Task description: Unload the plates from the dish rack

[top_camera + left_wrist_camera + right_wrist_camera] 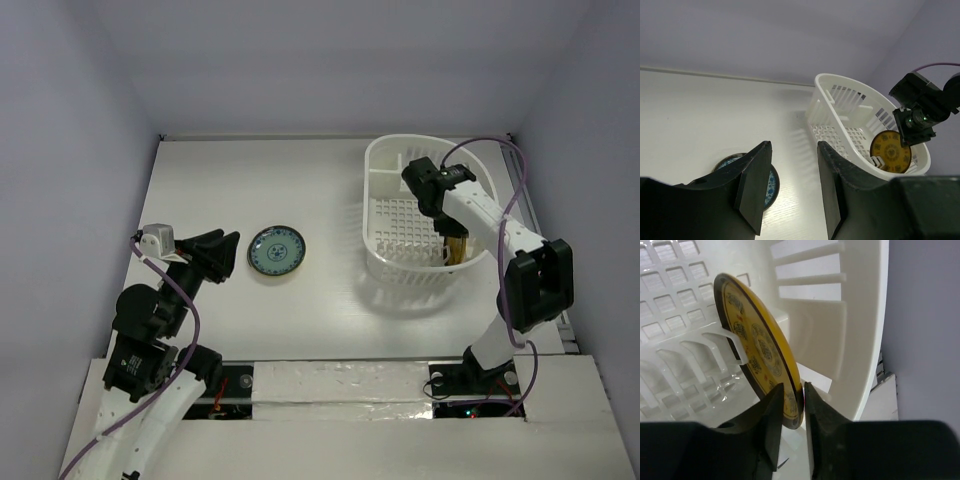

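Nearest the arm bases, the left gripper (792, 150) hung over the table (300, 180) with its jaws apart and nothing between them. Just beside it lay the teal-blue plate (277, 250), flat on the bare tabletop and well apart from the rack: round, with a dark rim and a pale patterned centre. From the left wrist view that plate was mostly covered by the left finger, so only a blue sliver showed.

Over on the right, the right gripper (791, 390) was down inside the dish rack (425, 215). And there it was: the amber-yellow plate (757, 340), standing on edge and leaning against a white divider rib close to the rack's near wall. It had a glossy yellow face, a ring of dark medallion motifs and a thin dark edge. The two black fingers sat either side of its rim and looked clamped on it, though the contact itself was lost in shadow. The plate's lowest part was visible between those fingers.

From above, the right arm covered nearly all of that plate, leaving just a strip of amber. Farther back, the rack's grid floor and slotted sides showed clearly, with the small inner compartment (385, 178) at its far left.
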